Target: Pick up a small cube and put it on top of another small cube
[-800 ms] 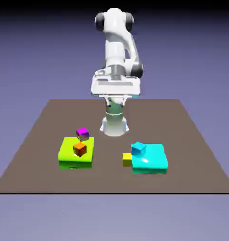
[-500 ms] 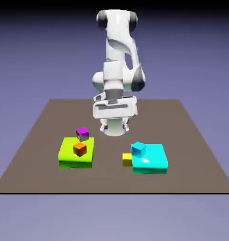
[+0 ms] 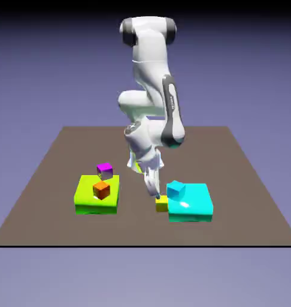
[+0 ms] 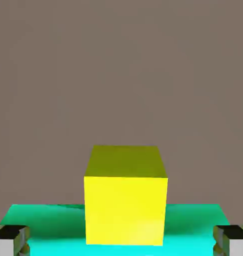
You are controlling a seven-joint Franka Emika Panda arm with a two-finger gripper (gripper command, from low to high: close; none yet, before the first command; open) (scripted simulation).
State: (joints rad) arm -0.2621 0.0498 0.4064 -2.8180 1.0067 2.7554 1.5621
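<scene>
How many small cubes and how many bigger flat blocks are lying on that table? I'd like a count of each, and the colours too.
Small cubes: 4 (yellow cube, orange cube, purple cube, blue cube)
Large flat blocks: 2 (lime-green block, cyan block)
Total: 6

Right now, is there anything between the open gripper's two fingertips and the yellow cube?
Nothing shows there: in the hand view, the yellow cube has a gap on either side to the gripper, with just the cyan block behind.
</scene>
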